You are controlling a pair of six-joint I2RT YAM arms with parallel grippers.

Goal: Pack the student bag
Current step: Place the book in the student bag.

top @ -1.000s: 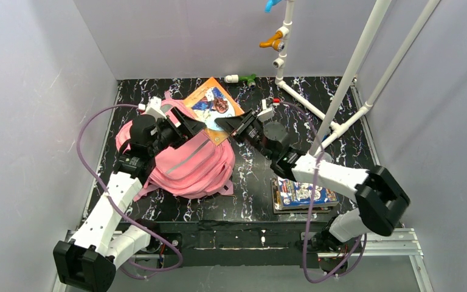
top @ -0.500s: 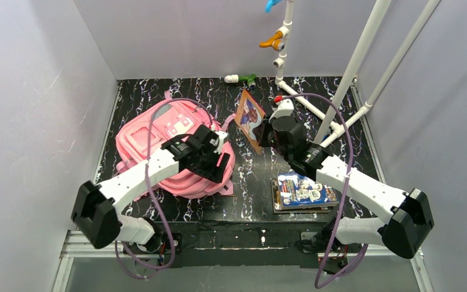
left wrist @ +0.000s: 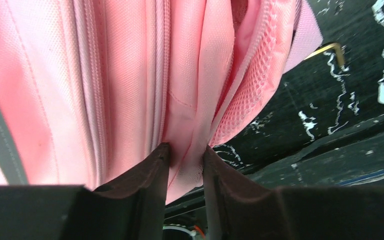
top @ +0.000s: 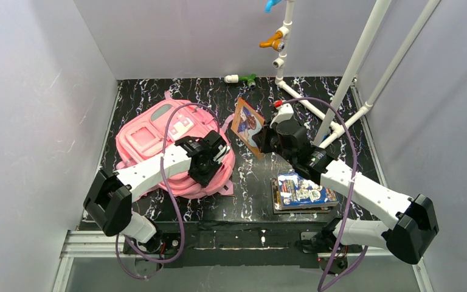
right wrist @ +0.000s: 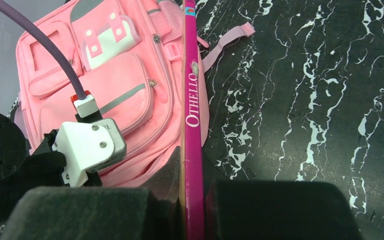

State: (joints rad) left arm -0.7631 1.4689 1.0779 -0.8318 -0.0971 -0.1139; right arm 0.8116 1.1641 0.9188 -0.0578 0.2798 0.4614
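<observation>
While the left fingers (left wrist: 150, 175) pinch together on a fold of pink fabric at the student bag's (top: 158, 137) right-hand edge, the right fingers (right wrist: 167, 177) stay out of it, clamped on the lower end of a slim Othello paperback (right wrist: 192, 115). The book is held on edge just beside that same side of the bag.

The step in hand looks to be opening the bag's mouth. It would likely go best if the pinched fold is drawn up and away slowly, since soft fabric may slip. The book should enter only once the gap is wide, its spine in line with the zip.

The bag lies flat on the desk (right wrist: 305, 100), pockets up. Its long axis runs far to near and its top loop points at the back wall. A stack of books (top: 303, 191) sits well to the bag's right.
</observation>
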